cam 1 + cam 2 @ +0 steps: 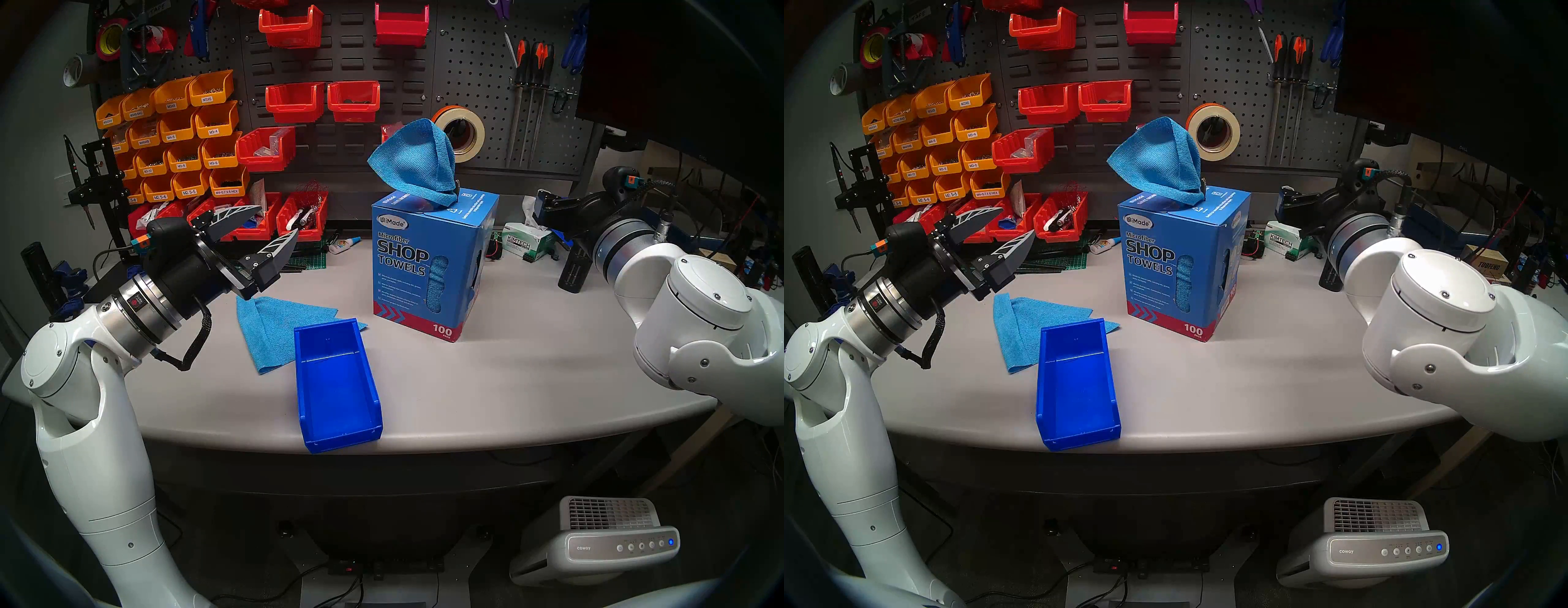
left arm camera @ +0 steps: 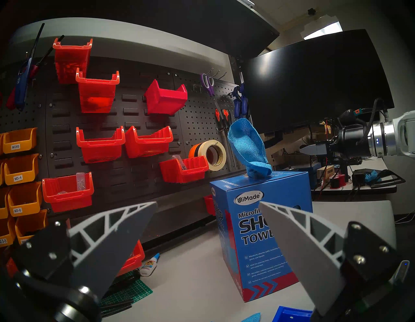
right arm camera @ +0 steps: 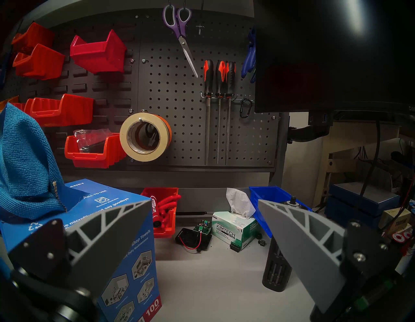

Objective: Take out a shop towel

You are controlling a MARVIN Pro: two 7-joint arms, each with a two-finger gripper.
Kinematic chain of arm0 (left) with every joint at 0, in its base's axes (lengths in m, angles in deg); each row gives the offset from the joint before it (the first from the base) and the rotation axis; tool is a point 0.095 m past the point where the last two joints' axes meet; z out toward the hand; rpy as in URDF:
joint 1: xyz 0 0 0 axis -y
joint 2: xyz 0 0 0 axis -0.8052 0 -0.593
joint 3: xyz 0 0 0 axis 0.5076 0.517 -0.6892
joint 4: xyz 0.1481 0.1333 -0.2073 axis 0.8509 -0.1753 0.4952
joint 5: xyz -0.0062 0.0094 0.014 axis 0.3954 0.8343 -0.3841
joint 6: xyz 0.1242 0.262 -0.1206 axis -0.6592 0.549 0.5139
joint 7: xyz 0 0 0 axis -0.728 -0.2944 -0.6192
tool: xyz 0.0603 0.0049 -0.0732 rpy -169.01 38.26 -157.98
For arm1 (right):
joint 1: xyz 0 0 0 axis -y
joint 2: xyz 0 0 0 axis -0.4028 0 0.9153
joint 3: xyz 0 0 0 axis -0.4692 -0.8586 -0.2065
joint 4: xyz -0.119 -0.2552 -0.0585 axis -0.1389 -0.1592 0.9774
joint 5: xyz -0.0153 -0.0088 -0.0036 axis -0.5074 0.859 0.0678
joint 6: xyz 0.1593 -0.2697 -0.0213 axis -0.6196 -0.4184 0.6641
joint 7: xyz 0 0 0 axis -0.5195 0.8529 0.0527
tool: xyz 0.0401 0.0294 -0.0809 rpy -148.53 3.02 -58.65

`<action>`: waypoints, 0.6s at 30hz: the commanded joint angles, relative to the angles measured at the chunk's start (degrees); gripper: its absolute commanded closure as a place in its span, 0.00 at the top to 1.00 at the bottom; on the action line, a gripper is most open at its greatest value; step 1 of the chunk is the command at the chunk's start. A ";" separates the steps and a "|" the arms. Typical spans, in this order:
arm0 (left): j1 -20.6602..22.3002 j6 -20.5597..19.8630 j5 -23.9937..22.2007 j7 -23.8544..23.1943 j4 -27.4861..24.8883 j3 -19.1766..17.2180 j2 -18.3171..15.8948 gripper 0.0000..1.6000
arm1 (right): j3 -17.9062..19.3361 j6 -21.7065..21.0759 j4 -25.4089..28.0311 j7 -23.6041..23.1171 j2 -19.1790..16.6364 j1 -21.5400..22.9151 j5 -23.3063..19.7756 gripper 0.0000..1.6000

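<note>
A light blue shop towel (image 1: 411, 165) stands bunched out of the top slot of the blue "Shop Towels" carton (image 1: 424, 271); it also shows in the left wrist view (image 2: 247, 146) and the right wrist view (image 3: 24, 157). A second shop towel (image 1: 275, 331) lies flat on the table, partly under the blue bin. My left gripper (image 1: 271, 225) is open and empty, above the flat towel and left of the carton (image 2: 260, 236). My right gripper (image 3: 204, 200) is open and empty, right of the carton (image 3: 116, 247) at about its top height.
An empty blue bin (image 1: 335, 390) sits at the grey table's (image 1: 509, 382) front edge. A green-and-white tissue box (image 1: 528, 246) and a black cylinder (image 1: 572, 271) stand right of the carton. A pegboard with red and orange bins lines the back.
</note>
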 commanded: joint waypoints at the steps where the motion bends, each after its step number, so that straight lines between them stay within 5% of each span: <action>1: 1.17 -0.05 -0.61 0.08 -0.99 0.07 0.03 1.00 | 1.10 0.37 -0.03 0.17 -0.22 1.01 1.67 1.00; 18: 1.20 -0.05 -0.58 0.06 -0.99 0.06 0.09 1.00 | 0.79 0.67 -0.03 0.21 -0.23 1.06 2.10 1.00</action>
